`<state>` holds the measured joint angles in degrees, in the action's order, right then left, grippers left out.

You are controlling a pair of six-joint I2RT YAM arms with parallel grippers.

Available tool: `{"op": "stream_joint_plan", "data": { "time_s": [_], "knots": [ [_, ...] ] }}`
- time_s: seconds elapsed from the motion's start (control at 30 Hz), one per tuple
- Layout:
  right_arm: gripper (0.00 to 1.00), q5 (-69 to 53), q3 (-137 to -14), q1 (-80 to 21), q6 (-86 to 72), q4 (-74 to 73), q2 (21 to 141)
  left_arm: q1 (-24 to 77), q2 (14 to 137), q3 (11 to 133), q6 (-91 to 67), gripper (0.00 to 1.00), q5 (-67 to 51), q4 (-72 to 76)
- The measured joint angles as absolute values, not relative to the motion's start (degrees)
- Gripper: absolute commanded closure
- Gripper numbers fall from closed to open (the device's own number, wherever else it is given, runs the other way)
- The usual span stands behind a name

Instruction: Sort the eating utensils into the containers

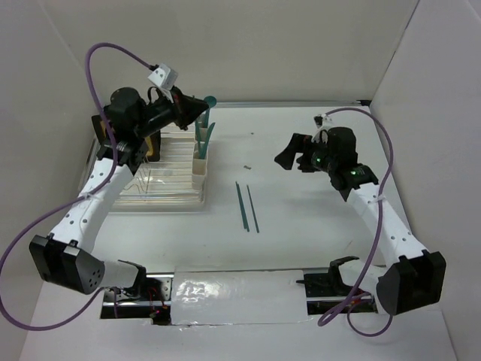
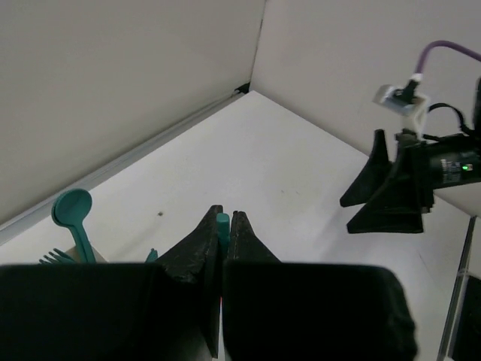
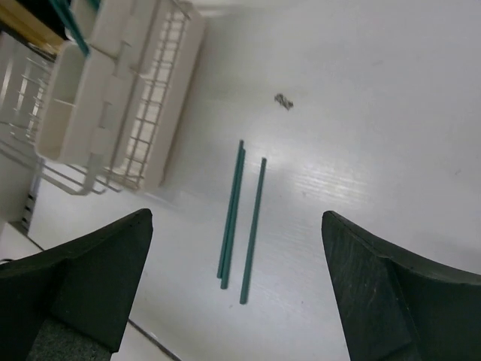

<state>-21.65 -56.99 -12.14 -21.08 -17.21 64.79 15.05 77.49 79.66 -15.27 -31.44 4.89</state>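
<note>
Arm on the left reaches forward and high; the left pincer [image 1: 201,110] is closed on the tip of a teal utensil [image 2: 223,222], and the rest of it is hidden between the fingers. Just below this pincer stand the containers [image 1: 201,164], with a spoon [image 2: 73,212] inside. The right pincer [image 1: 287,154] hovers wide open. Below and left of it, three utensils [image 3: 234,207] lie on the table [image 1: 316,218], their ends too thin to identify.
</note>
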Motion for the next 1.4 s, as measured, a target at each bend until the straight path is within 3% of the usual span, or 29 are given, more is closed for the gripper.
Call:
{"op": "stream_joint_plan", "data": {
  "time_s": [0.47, 0.77, 1.07, 1.1, 1.2, 1.3, 1.4],
  "knots": [
    [0.05, -15.16, -49.84, -21.52, -20.8, -16.6, 72.03, 13.85, 71.46, 57.98, -8.97, 1.0, -37.01, 14.83],
    [0.04, -11.53, -49.8, -29.12, -22.33, -15.07, 76.23, 10.98, 72.42, 56.18, -10.31, 1.0, -39.68, 23.51],
    [0.03, -8.14, -49.84, -30.39, -23.55, -13.89, 78.52, 10.9, 73.56, 51.83, -10.0, 0.98, -45.89, 27.27],
    [0.03, -7.81, -49.84, -30.46, -23.64, -13.65, 78.98, 10.9, 73.56, 51.33, -9.67, 0.96, -46.76, 27.53],
    [0.03, -6.94, -50.35, -30.76, -24.27, -13.3, 81.06, 10.9, 73.54, 51.2, -8.78, 0.61, -48.8, 27.77],
    [0.04, -5.93, -51.57, -31.24, -24.75, -13.23, 83.88, 10.9, 73.34, 51.46, -7.4, 0.48, -50.11, 26.98],
    [0.05, -5.02, -53.17, -31.9, -25.06, -13.21, 86.83, 10.9, 72.93, 52.07, -6.07, 0.2, -50.52, 25.23]
  ]
}}
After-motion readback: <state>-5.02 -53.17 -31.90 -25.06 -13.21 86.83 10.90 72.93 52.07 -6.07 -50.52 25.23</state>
